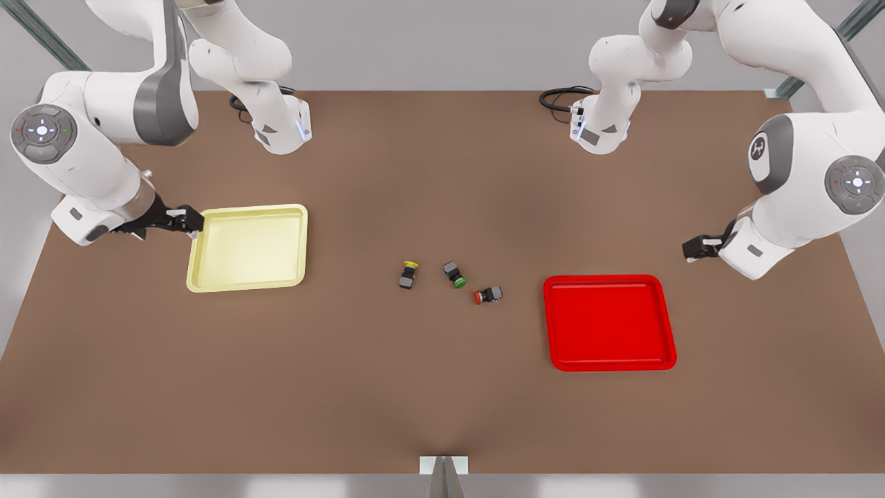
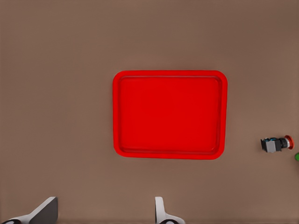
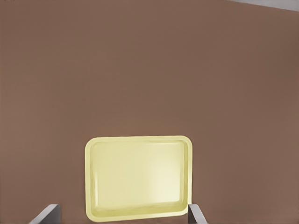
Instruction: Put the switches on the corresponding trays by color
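Both open grippers, left point(image 1: 693, 247) and right point(image 1: 185, 220), wait empty; the red switch point(image 1: 488, 295) (small, light, rigid) probably is best pinched across its grey body.

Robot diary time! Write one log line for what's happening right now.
left gripper: open, by red tray | right gripper: open, by yellow tray | yellow switch, red switch: on table, untouched
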Controlling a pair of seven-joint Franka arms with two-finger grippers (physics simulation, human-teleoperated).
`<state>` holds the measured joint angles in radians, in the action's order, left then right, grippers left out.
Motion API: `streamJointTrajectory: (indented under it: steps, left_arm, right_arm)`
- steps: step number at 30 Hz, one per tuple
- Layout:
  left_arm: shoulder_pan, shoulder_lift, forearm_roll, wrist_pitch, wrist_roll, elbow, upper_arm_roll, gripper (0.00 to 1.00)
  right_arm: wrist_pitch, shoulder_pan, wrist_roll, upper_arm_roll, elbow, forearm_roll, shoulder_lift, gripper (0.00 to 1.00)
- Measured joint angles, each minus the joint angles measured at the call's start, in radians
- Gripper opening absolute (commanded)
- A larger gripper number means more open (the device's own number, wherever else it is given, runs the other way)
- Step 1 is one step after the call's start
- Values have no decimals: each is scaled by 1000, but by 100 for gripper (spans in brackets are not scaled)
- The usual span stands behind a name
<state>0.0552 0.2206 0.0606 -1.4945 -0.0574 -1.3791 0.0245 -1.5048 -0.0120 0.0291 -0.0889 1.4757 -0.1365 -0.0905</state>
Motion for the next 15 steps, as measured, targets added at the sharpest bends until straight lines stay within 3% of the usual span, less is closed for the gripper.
streamJointTrajectory:
  steps: [3,5,7,11,15]
  left_arm:
    - [-3,24,-1,2,11,21,-54,100]
    - [6,88,-1,-2,0,85,-125,100]
    - [81,149,1,-14,-4,137,-144,100]
    - [141,207,3,-26,-124,146,-149,100]
    - [153,269,-1,-190,-24,137,-194,100]
  right_arm:
    - [7,-3,103,-16,-3,3,-46,100]
    - [4,-187,248,-28,-13,9,-141,100]
    - [-14,-270,402,-28,-15,88,-221,100]
    - [-227,-425,678,-27,37,190,-363,100]
    - [-455,-522,782,-26,100,207,-466,100]
